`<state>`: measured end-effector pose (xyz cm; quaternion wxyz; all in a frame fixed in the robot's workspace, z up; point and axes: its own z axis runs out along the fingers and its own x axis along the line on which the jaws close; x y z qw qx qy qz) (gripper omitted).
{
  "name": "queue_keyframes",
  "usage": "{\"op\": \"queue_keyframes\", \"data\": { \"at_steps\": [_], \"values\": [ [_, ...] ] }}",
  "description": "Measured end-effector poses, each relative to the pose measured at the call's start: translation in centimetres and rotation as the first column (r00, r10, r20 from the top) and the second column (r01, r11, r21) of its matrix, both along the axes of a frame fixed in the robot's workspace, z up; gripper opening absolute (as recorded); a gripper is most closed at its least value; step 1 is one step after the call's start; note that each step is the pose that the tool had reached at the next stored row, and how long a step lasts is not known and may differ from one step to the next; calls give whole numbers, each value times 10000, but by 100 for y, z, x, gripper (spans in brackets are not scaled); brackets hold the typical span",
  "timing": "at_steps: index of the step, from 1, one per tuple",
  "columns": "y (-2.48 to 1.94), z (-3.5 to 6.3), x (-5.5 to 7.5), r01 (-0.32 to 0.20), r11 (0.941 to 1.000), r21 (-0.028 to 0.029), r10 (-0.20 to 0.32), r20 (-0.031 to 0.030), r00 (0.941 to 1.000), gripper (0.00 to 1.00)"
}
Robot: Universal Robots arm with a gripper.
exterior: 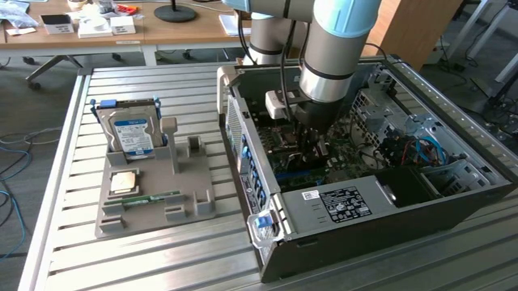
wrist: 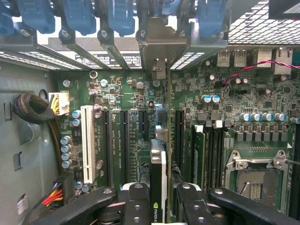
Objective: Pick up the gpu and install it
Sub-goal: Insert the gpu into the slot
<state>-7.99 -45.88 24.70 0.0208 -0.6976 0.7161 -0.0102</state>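
The pincer is clamped on the gpu, holding it edge-on just above the green motherboard (its metal bracket stands by the rear slot openings) inside the open computer case on the table

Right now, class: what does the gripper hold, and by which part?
The gripper holds the gpu edge-on by its upper edge, down inside the case over the motherboard.
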Motion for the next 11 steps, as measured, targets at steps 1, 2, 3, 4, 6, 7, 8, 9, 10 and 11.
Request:
{"op": "queue_keyframes", "data": {
  "at_steps": [1,2,3,4,6,7,8,9,10,11],
  "values": [
    [0,-2,0,0,10000,0,0,1,10000,27],
    [-1,-4,0,-1,10000,0,1,1,10000,27],
    [-1,-5,0,-1,10000,-1,1,0,10000,27],
    [-1,-7,0,0,10000,0,0,1,10000,27],
    [-3,-12,-1,-1,10000,1,1,1,10000,27],
    [-3,-15,-2,-2,10000,1,2,1,10000,27],
    [-4,-18,-2,-2,10000,0,2,1,10000,27],
    [-4,-18,-3,-1,10000,-1,1,1,10000,27],
    [-4,-19,-4,0,10000,-2,0,0,10000,27],
    [-4,-20,-4,-1,10000,-1,1,0,10000,27]
  ]
}}
